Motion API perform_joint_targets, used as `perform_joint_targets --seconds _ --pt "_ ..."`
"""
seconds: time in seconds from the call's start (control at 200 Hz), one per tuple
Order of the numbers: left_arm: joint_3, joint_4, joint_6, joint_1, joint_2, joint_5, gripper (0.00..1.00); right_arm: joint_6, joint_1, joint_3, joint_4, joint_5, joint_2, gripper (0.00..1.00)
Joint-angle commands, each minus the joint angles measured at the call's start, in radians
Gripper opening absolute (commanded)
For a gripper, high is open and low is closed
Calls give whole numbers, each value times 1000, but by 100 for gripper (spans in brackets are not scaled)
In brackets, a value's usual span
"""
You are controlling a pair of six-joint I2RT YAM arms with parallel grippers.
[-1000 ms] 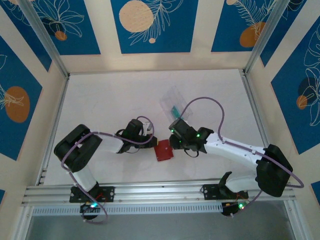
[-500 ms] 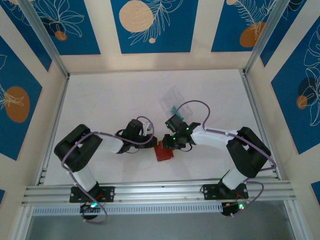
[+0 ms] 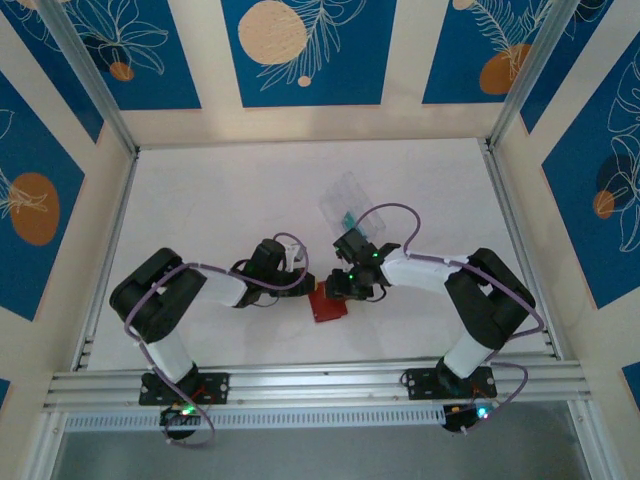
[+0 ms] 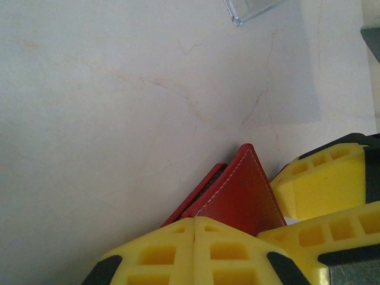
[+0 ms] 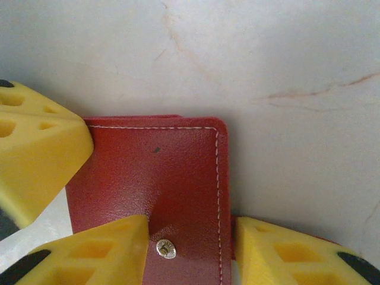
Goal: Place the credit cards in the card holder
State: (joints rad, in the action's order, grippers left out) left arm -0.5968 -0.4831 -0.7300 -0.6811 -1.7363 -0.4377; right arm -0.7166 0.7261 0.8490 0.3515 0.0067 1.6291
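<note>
The red card holder [image 3: 328,303] lies flat on the white table between both grippers. My left gripper [image 3: 304,283] is shut, its yellow fingertips pressed together over the holder's left corner [image 4: 237,196]. My right gripper [image 5: 189,228] stands open: one finger [image 5: 101,252] rests on the holder's face next to the metal snap [image 5: 166,248], the other [image 5: 279,252] sits just off its stitched edge. A teal credit card [image 3: 350,218] shows inside the clear case [image 3: 348,198] behind the grippers. In the left wrist view the right gripper's fingers [image 4: 320,184] touch the holder's right side.
The clear plastic case lies tilted a short way behind the holder; its corner [image 4: 255,7] shows in the left wrist view. Aluminium rails [image 3: 310,385] run along the near edge, and patterned walls enclose the table on three sides.
The right arm folded its elbow inward and its gripper came down and left onto the card holder, then its jaws widened a little. The left arm and holder stayed put.
</note>
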Motion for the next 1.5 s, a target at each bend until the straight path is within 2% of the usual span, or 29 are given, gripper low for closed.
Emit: perform_joint_targets --seconds 0.0,0.265,0.415,0.64,0.77,0.85,0.895,1.045,1.18,1.315,1.495 --pt "53 164 -2 -15 -94 60 0 -3 7 -16 -22 -58 20 40" --pt "60 147 0 -16 -130 73 0 26 40 39 66 8 -48 27" --pt "72 117 -15 -17 -138 73 0 38 69 79 84 1 -43 20" --pt "83 102 -28 -23 -140 85 0 47 101 136 109 25 -28 15" --pt "88 82 -41 -26 -138 79 0 43 96 143 73 -18 -14 13" --pt "89 72 -53 -27 -127 61 0 42 96 152 75 -21 2 5" --pt "87 71 -56 -25 -114 47 0 40 95 154 94 2 3 0" --pt "85 77 -75 -4 -31 1 15 17 60 132 189 126 -49 0" --pt "66 103 -83 15 28 -58 27 16 61 140 317 288 -90 0" --pt "59 135 -82 21 70 -68 29 7 83 167 413 407 -100 0" --pt "57 210 -49 21 90 -32 25 -30 159 261 539 585 -57 0"
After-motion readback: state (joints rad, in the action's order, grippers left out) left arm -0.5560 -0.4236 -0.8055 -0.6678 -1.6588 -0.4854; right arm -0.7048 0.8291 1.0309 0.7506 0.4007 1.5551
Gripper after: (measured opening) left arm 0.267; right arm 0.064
